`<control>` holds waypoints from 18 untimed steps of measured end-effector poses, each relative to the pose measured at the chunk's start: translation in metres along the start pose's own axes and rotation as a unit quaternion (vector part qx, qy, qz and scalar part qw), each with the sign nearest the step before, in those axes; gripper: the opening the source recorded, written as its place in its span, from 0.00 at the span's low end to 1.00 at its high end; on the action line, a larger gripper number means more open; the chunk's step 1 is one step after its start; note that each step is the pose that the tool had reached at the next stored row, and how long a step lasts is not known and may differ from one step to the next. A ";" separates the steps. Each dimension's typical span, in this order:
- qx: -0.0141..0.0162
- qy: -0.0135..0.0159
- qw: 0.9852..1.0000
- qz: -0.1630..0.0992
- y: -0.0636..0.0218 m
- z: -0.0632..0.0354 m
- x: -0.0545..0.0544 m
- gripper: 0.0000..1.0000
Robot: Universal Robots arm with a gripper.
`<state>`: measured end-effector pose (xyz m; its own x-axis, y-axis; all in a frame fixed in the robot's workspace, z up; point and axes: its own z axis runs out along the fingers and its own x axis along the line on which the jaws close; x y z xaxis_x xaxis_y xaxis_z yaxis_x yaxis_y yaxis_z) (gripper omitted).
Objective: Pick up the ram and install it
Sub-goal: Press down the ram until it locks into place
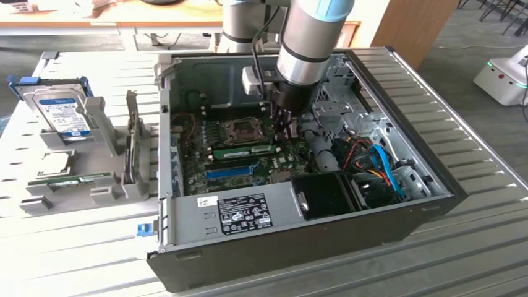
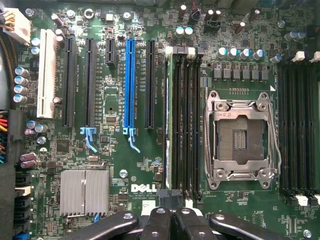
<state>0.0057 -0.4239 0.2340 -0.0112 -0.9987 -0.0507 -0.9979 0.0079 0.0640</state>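
Note:
The ram [image 1: 247,150] is a narrow green stick lying in a memory slot beside the bare CPU socket [image 1: 244,129] inside the open PC case. In the wrist view the ram [image 2: 168,120] shows edge-on in the outermost of the dark slots, on the side away from the socket [image 2: 240,135]. My gripper [image 1: 286,131] hangs low over the motherboard, just off one end of that stick. Its black fingers [image 2: 161,222] press together, so the gripper [image 2: 170,212] is shut with nothing visible between them.
The case walls [image 1: 387,80] and a black fan shroud [image 1: 330,195] close in around the arm. Blue and orange cables [image 1: 384,167] lie at the exterior view's right. Outside the case, a grey stand [image 1: 91,154] holds a hard drive [image 1: 62,111] and another green stick [image 1: 74,180].

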 end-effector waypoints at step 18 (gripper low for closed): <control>0.001 0.000 1.000 -0.003 0.0020 0.0017 -0.002 0.11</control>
<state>0.0036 -0.4222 0.2325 -0.0059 -0.9986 -0.0519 -0.9981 0.0027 0.0611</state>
